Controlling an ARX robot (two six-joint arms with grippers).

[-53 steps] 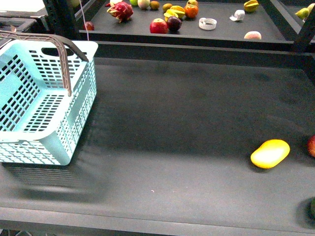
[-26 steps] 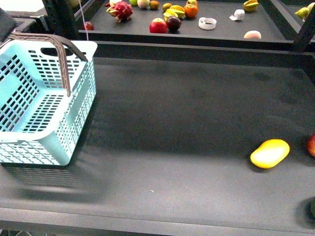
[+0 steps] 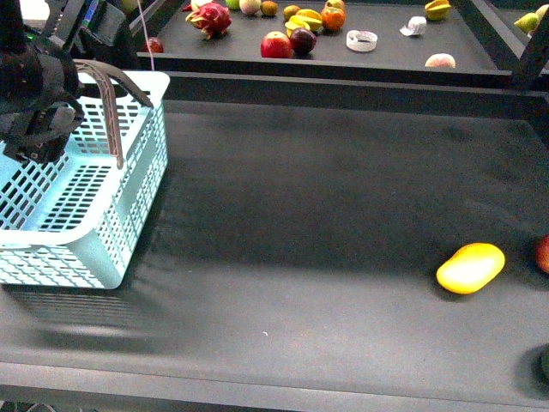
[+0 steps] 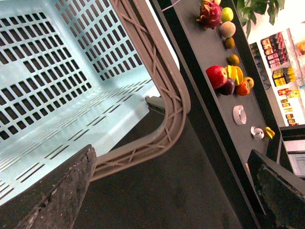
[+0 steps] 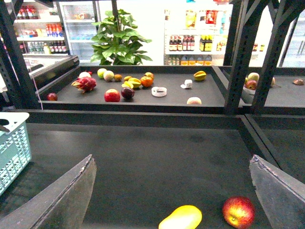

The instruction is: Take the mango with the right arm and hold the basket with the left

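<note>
1 basket with 2 handles sits at the table's left edge. The left gripper is spread wide around 1 handle (contact unclear). 1 mango lies near the right edge beside 1 red fruit, with open table between. The right gripper gapes wide, empty.

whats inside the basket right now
The basket shows only bare slotted floor and walls, no fruit. The left gripper covers its back-left part in the front view.

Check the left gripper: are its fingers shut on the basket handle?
Open. The left gripper has its fingers wide apart in its wrist view, with the basket handle crossing the gap between them, unclamped.
</note>
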